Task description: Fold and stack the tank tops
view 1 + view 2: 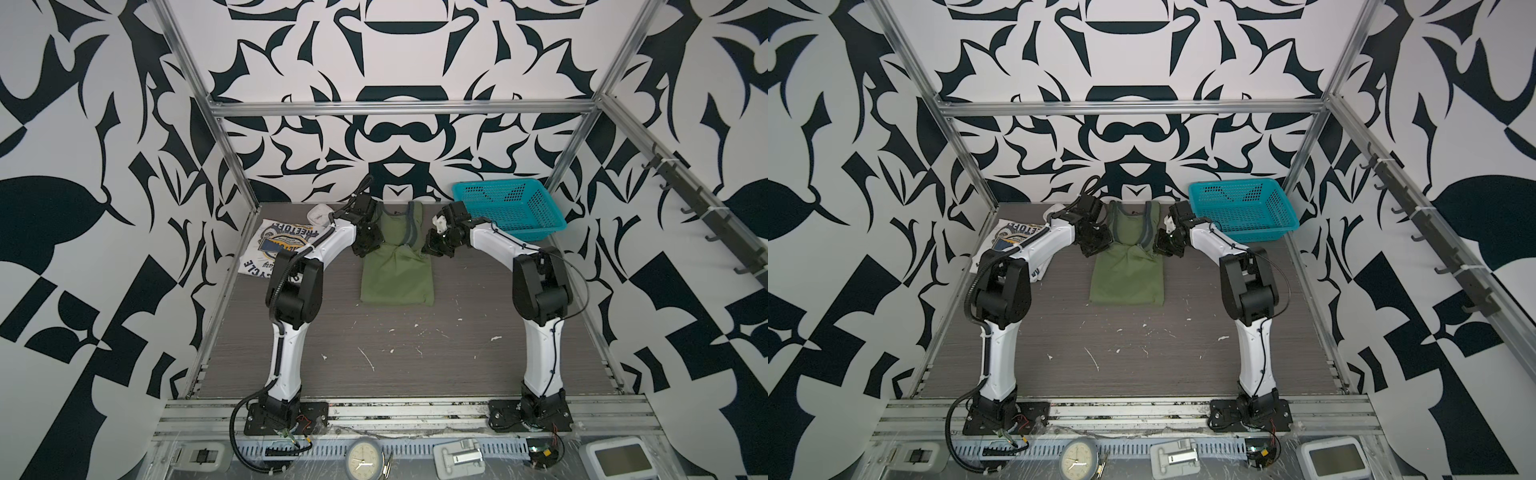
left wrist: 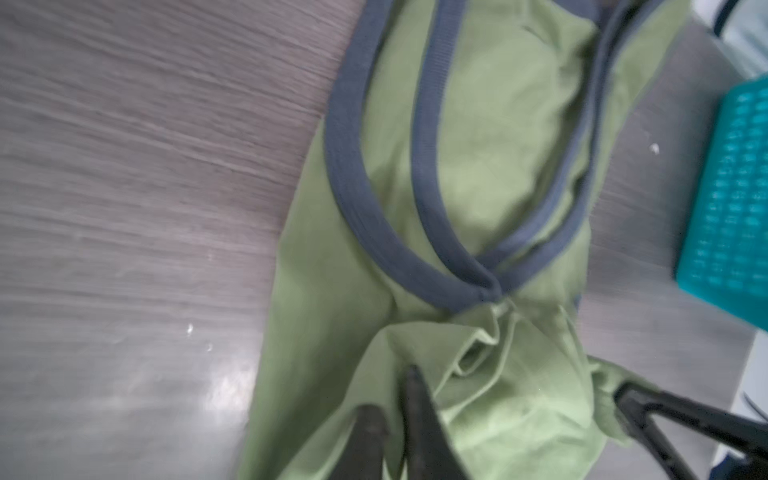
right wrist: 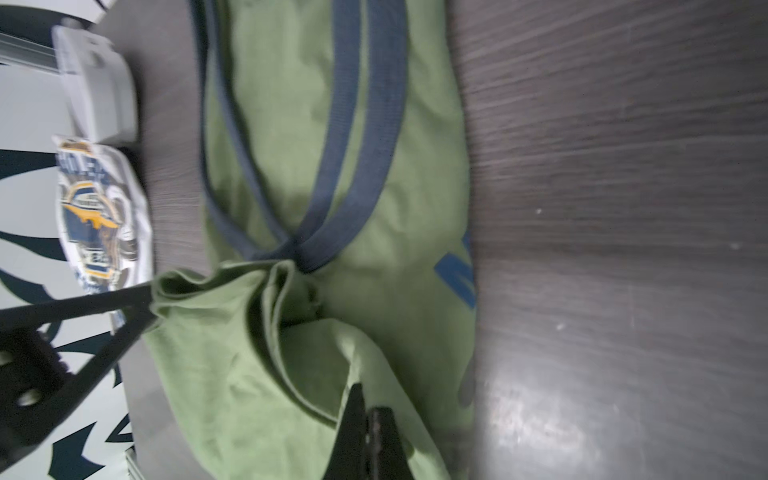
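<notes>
The olive green tank top [image 1: 397, 274] [image 1: 1127, 278] lies at the far middle of the table, its lower hem doubled over onto the dark-trimmed straps [image 2: 415, 145] [image 3: 353, 124]. My left gripper [image 1: 362, 249] [image 2: 390, 390] hovers at the left corner of that doubled hem, open by a narrow gap with green cloth showing under it. At the right corner my right gripper [image 1: 430, 248] [image 3: 368, 399] stands shut, a ridge of the hem running into its tips. The white tank top [image 1: 274, 245] [image 3: 99, 216], emblem up, lies at the far left, partly under the left arm.
A teal basket [image 1: 507, 212] [image 2: 731, 199] stands at the far right corner. A small white square clock [image 1: 319, 212] [image 3: 95, 83] sits at the back by the white top. Metal frame posts edge the table. A round clock [image 1: 363, 459] lies on the front rail.
</notes>
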